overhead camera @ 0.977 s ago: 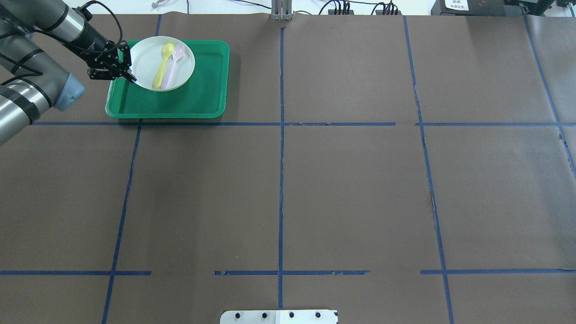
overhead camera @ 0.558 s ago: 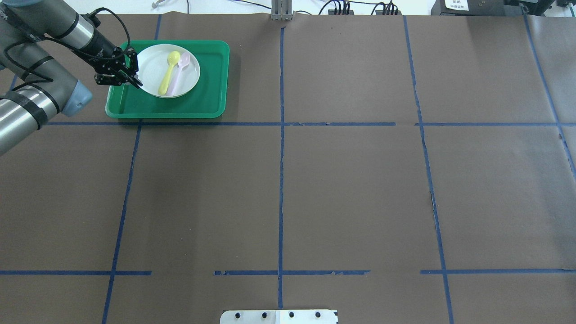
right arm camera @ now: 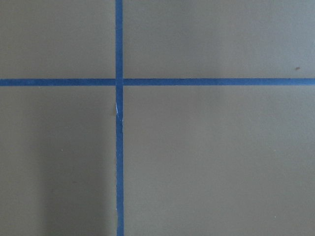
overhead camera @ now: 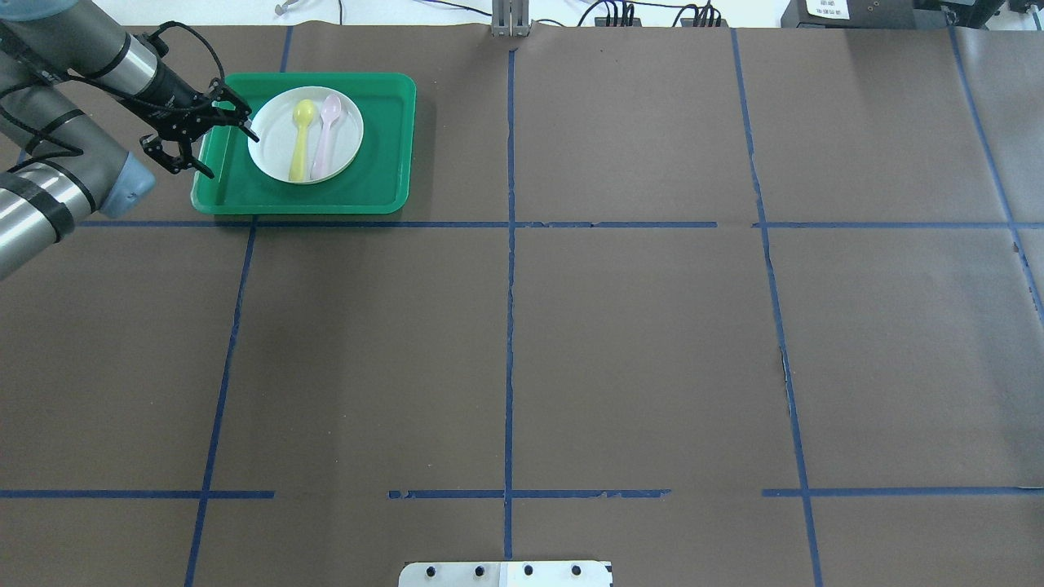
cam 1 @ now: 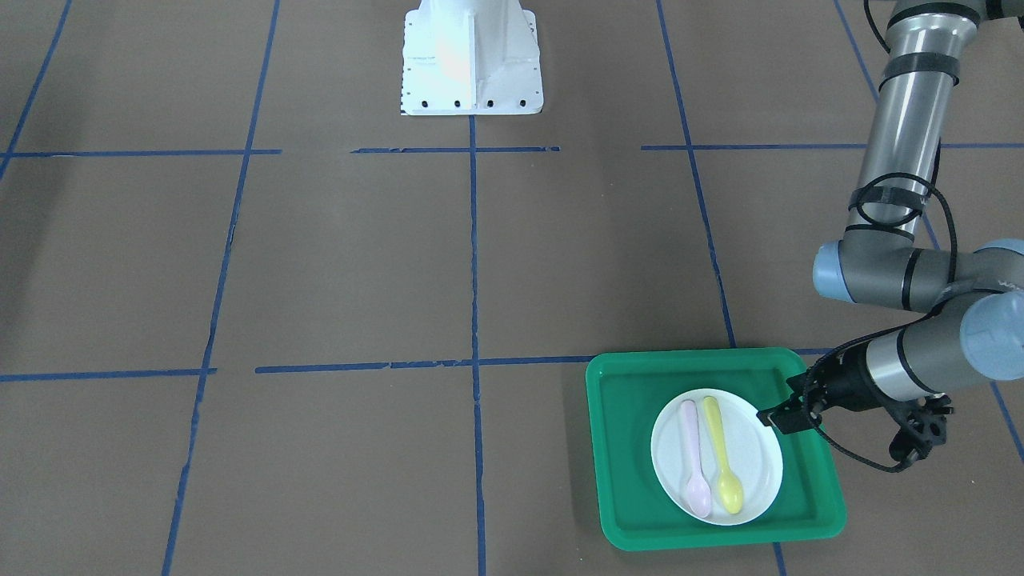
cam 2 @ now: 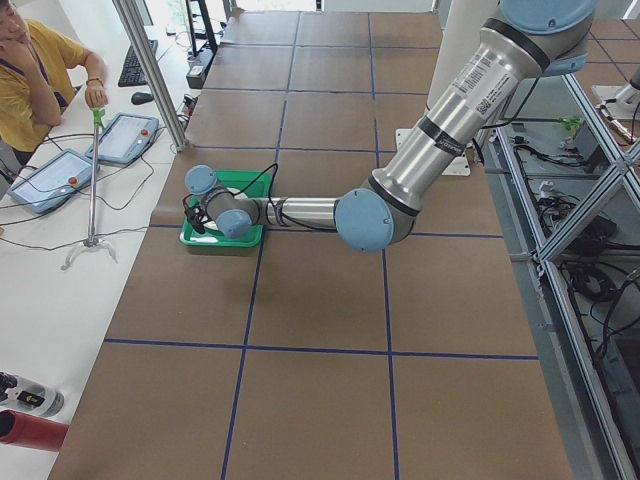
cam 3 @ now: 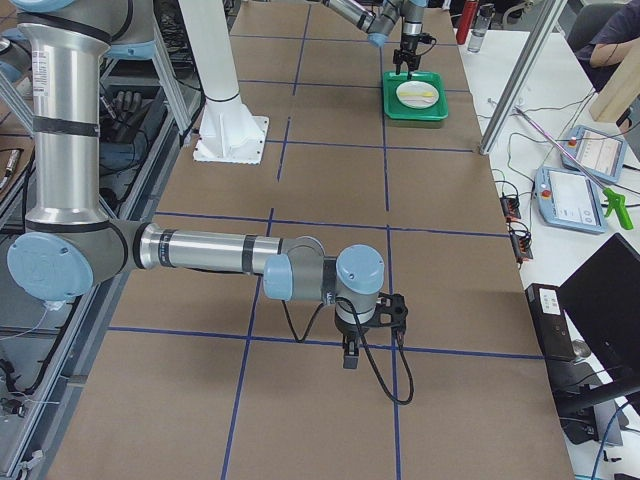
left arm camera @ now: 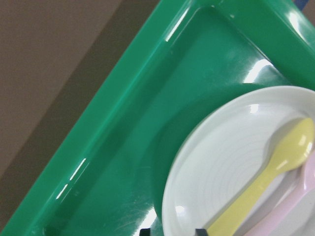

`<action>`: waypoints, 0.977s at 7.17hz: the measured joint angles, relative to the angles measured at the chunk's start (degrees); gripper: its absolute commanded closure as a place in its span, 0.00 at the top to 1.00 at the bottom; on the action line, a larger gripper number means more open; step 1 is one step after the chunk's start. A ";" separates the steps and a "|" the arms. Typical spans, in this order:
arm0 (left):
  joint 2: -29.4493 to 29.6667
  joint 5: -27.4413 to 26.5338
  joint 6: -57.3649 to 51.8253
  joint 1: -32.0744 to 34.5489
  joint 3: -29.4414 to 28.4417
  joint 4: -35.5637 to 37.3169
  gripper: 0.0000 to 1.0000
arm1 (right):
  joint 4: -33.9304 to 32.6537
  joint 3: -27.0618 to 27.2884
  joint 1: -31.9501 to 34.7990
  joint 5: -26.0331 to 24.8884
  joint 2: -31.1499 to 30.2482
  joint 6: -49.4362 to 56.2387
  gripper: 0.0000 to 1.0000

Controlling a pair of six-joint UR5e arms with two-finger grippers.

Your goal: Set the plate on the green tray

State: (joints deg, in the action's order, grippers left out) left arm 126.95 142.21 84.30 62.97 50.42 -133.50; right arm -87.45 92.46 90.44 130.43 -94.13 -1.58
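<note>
The white plate [overhead camera: 277,139] lies flat near the middle of the green tray [overhead camera: 371,183], with a yellow spoon [overhead camera: 301,140] and a pink spoon [overhead camera: 325,134] on it. My left gripper [overhead camera: 231,153] is open at the tray's left rim, one finger [cam 1: 782,418] next to the plate's edge, holding nothing. The left wrist view shows the plate [left arm camera: 221,167] resting on the tray floor [left arm camera: 133,147]. My right gripper [cam 3: 350,356] hangs high over the bare table far from the tray; only the exterior right view shows it, so I cannot tell its state.
The tray sits at the table's far left corner, close to the table edge. The robot's white base [cam 1: 472,56] stands at the near middle. Blue tape lines cross the brown table cover. An operator [cam 2: 30,70] sits beyond the table's end.
The plate, held at its left rim by my left gripper, came down and a little right to lie flat in the tray. The gripper then opened and let it go.
</note>
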 measured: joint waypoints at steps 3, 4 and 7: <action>-5.43 0.94 -11.83 4.33 9.22 14.87 0.97 | 0.00 0.00 0.00 0.00 0.00 0.00 1.00; -6.54 0.96 -19.99 5.65 12.58 23.96 0.97 | 0.00 0.00 0.00 0.00 0.00 0.00 1.00; -12.72 0.58 -33.52 8.71 22.95 37.74 0.94 | 0.00 0.00 0.00 0.00 0.00 0.00 1.00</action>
State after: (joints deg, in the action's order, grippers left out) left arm 114.23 142.79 50.77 71.68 73.37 -95.76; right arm -87.45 92.46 90.44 130.43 -94.13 -1.58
